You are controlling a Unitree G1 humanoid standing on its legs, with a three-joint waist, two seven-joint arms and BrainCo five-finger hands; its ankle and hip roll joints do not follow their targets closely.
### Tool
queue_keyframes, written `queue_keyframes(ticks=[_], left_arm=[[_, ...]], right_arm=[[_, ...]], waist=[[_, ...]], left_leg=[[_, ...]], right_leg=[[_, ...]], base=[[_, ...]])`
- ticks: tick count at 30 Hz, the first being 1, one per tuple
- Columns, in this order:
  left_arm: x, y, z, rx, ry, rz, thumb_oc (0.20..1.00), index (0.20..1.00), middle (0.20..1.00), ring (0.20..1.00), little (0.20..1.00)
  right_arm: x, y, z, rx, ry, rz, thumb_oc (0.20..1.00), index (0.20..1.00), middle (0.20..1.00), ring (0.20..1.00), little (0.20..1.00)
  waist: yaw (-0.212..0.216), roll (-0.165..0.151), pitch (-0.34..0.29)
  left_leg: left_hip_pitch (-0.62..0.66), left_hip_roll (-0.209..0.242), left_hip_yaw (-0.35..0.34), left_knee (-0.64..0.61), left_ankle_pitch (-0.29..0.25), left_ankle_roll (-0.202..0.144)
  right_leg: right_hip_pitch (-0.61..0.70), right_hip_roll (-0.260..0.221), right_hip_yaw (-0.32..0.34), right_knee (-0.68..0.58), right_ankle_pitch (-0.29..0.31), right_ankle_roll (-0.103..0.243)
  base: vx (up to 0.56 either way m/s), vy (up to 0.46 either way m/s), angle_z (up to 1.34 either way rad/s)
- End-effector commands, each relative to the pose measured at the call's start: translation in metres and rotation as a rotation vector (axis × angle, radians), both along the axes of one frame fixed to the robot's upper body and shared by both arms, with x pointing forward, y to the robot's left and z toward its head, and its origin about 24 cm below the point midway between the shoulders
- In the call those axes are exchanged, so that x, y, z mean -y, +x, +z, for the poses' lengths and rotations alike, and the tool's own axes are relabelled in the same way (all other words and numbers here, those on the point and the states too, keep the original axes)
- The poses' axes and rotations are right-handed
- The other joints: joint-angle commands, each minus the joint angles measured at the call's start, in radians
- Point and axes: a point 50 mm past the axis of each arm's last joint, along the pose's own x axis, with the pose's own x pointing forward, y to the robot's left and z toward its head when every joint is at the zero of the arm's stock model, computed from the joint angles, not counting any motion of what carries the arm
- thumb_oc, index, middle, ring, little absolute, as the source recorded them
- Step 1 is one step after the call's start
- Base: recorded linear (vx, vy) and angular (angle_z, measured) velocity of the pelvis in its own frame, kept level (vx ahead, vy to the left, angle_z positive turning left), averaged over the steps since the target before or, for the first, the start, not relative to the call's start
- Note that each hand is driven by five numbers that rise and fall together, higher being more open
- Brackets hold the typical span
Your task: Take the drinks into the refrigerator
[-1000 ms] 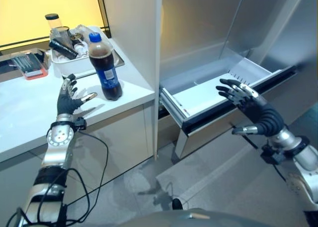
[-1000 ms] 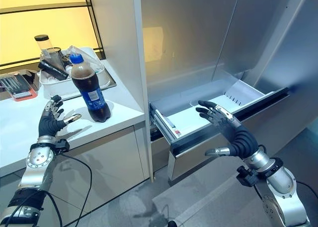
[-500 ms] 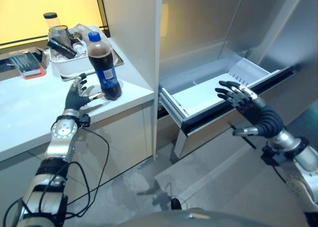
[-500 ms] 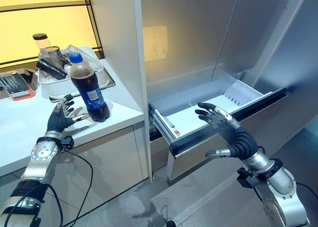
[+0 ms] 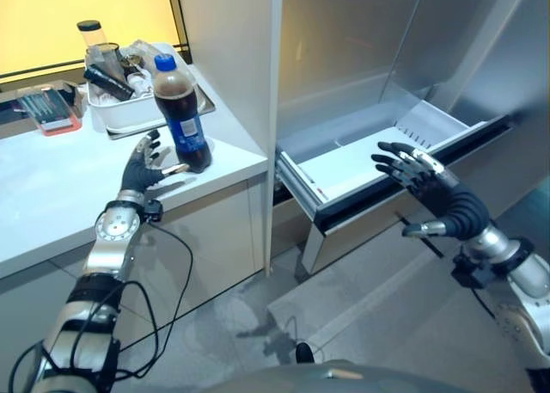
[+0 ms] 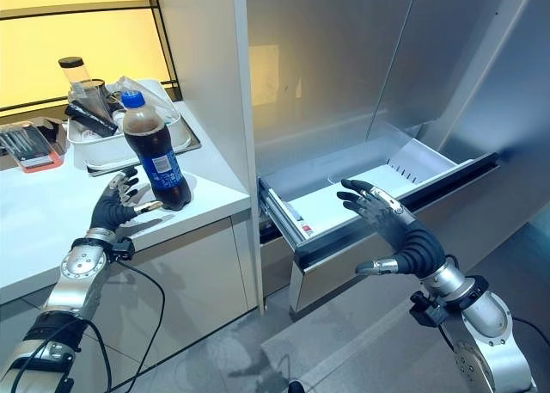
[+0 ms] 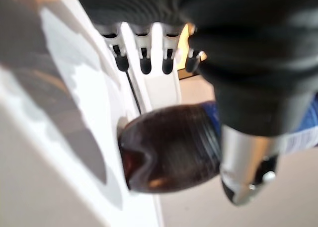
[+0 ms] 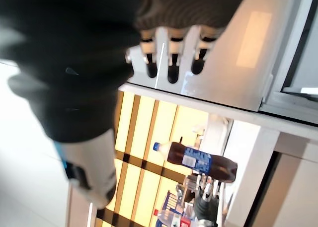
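I see the cola bottle standing upright near the right front corner of the white counter, dark drink, blue cap, blue label. It sits close to the counter's edge beside the tall white panel that divides counter from refrigerator.

Left hand is at about 8 o'clock from the bottle's base, fingers spread and straight, thumb reaching toward the foot of the bottle. Hand is open, clamped on nothing. In the left wrist view the bottle's base sits just past the thumb, with the fingers extended beyond it; I cannot tell whether the thumb touches the plastic.

At 11 o'clock from the bottle, a white tray holds mixed items, among them a clear jar with a dark lid. Further out at 9 to 10 o'clock lies a flat red-edged item.

At 3 o'clock from the bottle, across the panel, the refrigerator drawer stands pulled out, its white interior showing. Right hand hovers over the drawer's front edge, fingers splayed apart, holding nothing
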Motion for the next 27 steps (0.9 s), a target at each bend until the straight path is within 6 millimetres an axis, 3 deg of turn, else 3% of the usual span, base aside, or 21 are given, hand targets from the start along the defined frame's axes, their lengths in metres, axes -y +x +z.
queue_keyframes(ticks=[1,15,27], left_arm=[[0.015,0.020,0.035,0.117,0.040,-0.073,1.000,1.000,1.000,1.000,1.000],[0.046,0.031,0.035,0.129,0.030,-0.156,1.000,1.000,1.000,1.000,1.000],[0.042,0.039,0.039,0.135,0.016,-0.093,1.000,1.000,1.000,1.000,1.000]], right_arm=[[-0.001,-0.005,0.024,0.124,0.047,0.019,1.000,1.000,1.000,1.000,1.000],[-0.004,-0.004,0.023,0.120,0.060,0.027,1.000,1.000,1.000,1.000,1.000],[-0.008,-0.004,0.025,0.123,0.060,0.059,1.000,1.000,1.000,1.000,1.000]], waist=[[0.002,0.002,0.006],[-0.002,0.000,0.004],[-0.006,-0.004,0.010]], left_leg=[[0.034,-0.030,-0.081,0.008,-0.052,0.038],[0.032,-0.032,-0.089,0.008,-0.051,0.040],[0.029,-0.029,-0.082,0.008,-0.050,0.038]], right_leg=[[0.081,-0.011,-0.042,0.060,-0.105,0.056],[0.082,-0.014,-0.048,0.059,-0.101,0.055],[0.076,-0.012,-0.040,0.057,-0.099,0.056]], base=[[0.00,0.000,0.00],[0.00,0.000,0.00],[0.00,0.000,0.00]])
